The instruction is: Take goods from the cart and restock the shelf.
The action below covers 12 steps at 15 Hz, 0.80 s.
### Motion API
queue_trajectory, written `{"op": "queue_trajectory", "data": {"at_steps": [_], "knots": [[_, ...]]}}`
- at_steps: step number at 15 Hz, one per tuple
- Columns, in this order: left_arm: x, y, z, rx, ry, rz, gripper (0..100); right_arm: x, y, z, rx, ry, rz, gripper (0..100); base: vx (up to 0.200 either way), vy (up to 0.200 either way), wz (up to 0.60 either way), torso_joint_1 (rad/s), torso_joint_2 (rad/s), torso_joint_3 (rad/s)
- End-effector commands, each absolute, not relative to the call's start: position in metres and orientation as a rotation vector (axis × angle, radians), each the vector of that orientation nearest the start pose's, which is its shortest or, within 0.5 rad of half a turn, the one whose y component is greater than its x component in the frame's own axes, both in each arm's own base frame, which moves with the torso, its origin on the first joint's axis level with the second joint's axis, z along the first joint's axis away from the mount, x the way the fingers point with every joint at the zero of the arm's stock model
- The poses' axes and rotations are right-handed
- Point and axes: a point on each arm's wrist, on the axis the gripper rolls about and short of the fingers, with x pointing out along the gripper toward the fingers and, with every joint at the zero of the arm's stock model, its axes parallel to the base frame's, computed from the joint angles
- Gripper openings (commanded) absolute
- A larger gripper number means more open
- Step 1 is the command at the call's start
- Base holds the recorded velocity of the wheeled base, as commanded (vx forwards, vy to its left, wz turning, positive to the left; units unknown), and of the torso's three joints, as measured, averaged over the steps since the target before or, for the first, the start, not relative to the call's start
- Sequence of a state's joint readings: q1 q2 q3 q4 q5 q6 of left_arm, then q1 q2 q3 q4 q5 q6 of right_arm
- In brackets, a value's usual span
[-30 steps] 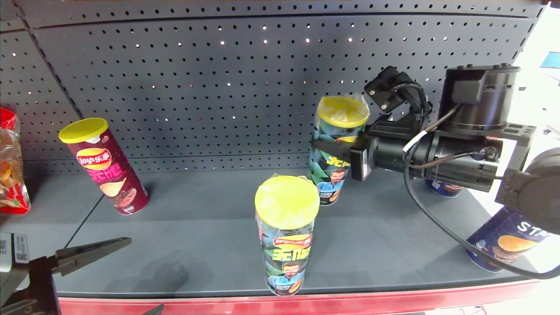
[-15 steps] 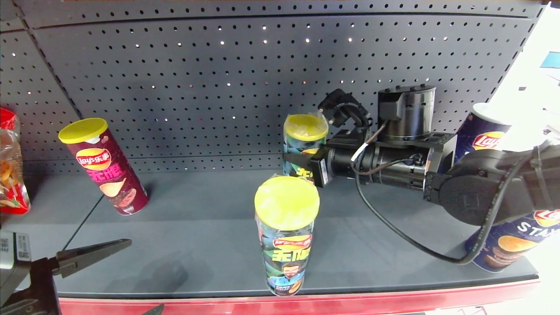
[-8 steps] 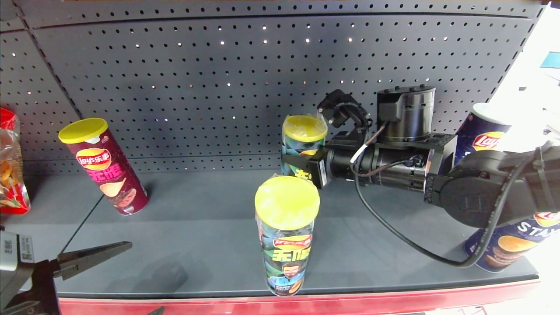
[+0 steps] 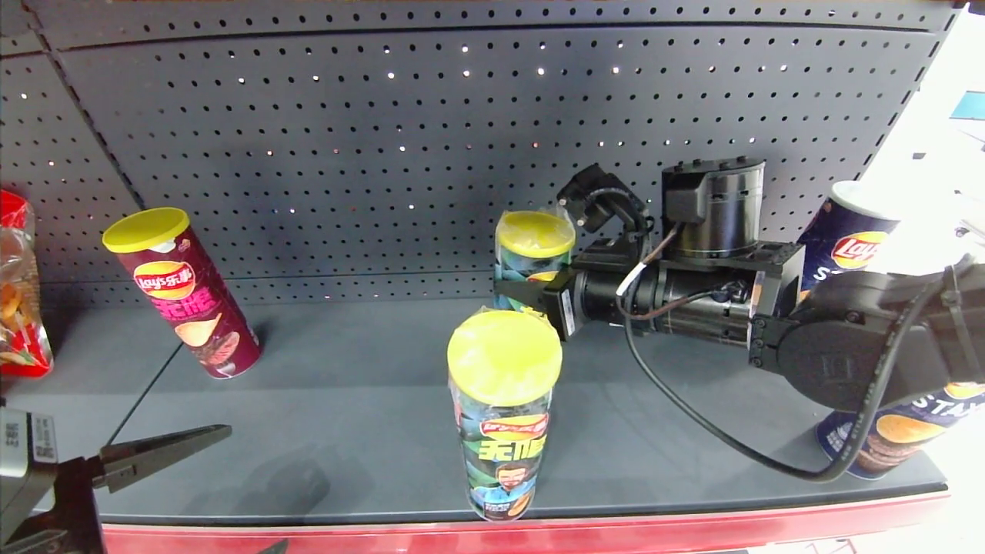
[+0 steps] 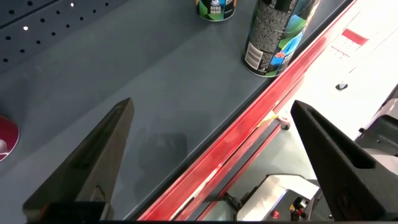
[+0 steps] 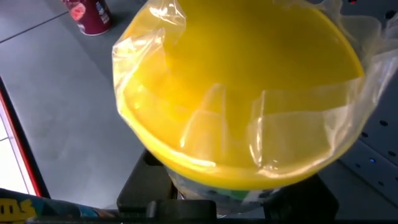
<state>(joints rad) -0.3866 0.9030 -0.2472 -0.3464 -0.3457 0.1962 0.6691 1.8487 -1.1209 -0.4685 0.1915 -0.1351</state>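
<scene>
A green chip can with a plastic-wrapped yellow lid (image 4: 534, 240) stands upright at the back of the grey shelf (image 4: 346, 400). My right gripper (image 4: 525, 295) is shut on its side from the right. The front can hides its base. In the right wrist view its lid (image 6: 242, 93) sits just above the fingers. A matching green can (image 4: 504, 415) stands at the shelf's front edge. My left gripper (image 4: 254, 485) hangs open at the lower left, off the front edge, with nothing between its fingers (image 5: 93, 162).
A maroon can (image 4: 185, 296) stands at the back left, beside a red snack bag (image 4: 19, 308). Two blue cans (image 4: 846, 238) (image 4: 885, 435) stand at the right behind my right arm. A red rail (image 4: 539, 531) edges the shelf front. Pegboard closes the back.
My right arm carried the held green can left and deeper into the shelf, then lowered it a little. The left gripper stayed in place.
</scene>
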Motion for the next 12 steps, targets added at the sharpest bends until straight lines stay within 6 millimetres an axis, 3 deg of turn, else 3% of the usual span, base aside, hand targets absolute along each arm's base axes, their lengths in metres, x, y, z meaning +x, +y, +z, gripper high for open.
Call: {"op": "queue_trajectory", "data": {"at_steps": [1, 2, 3, 8, 12], "knots": [[0.085, -0.043, 0.157, 0.192, 0.248, -0.756, 100, 0.279, 0.227, 0.2, -0.191, 0.209, 0.874, 0, 0.0, 0.0, 0.0, 0.0, 0.0, 0.0], [0.085, -0.043, 0.156, 0.193, 0.252, -0.755, 100, 0.279, 0.227, 0.2, -0.191, 0.211, 0.874, 0, 0.0, 0.0, 0.0, 0.0, 0.0, 0.0], [0.085, -0.043, 0.156, 0.192, 0.252, -0.757, 100, 0.28, 0.227, 0.2, -0.191, 0.211, 0.874, 100, 0.0, 0.0, 0.0, 0.0, 0.0, 0.0], [0.085, -0.043, 0.156, 0.192, 0.254, -0.757, 100, 0.276, 0.224, 0.207, -0.189, 0.193, 0.86, 100, 0.0, 0.0, 0.0, 0.0, 0.0, 0.0], [0.086, -0.044, 0.155, 0.193, 0.263, -0.759, 100, 0.257, 0.208, 0.213, -0.192, 0.197, 0.834, 100, 0.0, 0.0, 0.0, 0.0, 0.0, 0.0]]}}
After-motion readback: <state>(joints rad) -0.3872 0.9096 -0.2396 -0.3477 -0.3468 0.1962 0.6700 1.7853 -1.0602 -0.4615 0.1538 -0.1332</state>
